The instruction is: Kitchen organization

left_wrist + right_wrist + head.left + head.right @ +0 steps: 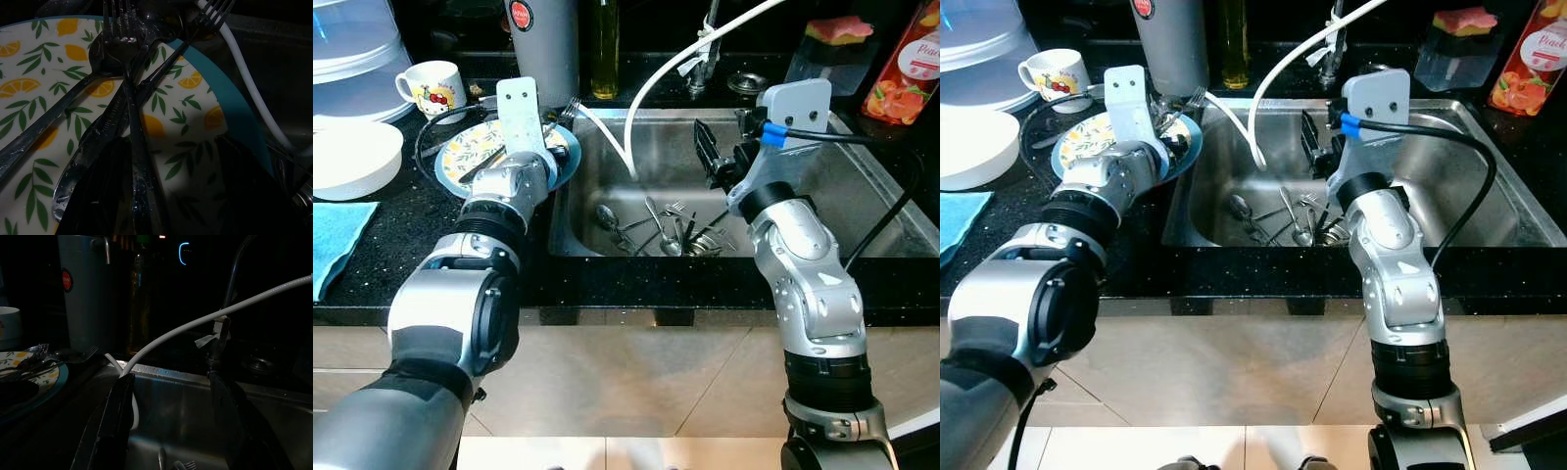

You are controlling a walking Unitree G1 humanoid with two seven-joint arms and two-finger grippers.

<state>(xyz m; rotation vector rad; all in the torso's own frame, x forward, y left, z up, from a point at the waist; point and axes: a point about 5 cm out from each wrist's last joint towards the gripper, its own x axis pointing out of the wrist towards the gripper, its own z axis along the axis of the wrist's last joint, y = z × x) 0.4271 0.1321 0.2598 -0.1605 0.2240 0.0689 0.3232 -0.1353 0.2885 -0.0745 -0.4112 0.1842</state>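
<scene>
Left arm: reaching from close by the camera over the worktop (pixel 372 284) to the plate (pixel 470 152).
Left gripper (pixel 161 196): hovering low over the plate, fingers (pixel 98 196) spread open and holding nothing.
Plate: sitting on the worktop just beside the sink (pixel 871 211), with lemons and leaves on it and a blue rim.
Forks on plate (pixel 129 63): lying crossed in a wet pile, with a spoon among them.
Right gripper (pixel 710 157): hanging above the sink, fingers open and empty.
Cutlery in sink (pixel 666 230): more spoons and forks lying in a heap at the bottom, waiting to be moved.
Hose (pixel 651 83): white, bending down from the tap into the sink, near the right gripper.
Step now: I am guessing the left gripper is letting go of cutlery or getting ready to pick some up.
What could go wrong: the wet forks are looking slippery and tangled, so grabbing one could be dragging others off the plate.
Also: the right arm could be bumping the hose while reaching down.
Nearby: a cup (pixel 435 88), a white bowl (pixel 347 157) and a blue cloth (pixel 333 235) are sitting on the worktop.
</scene>
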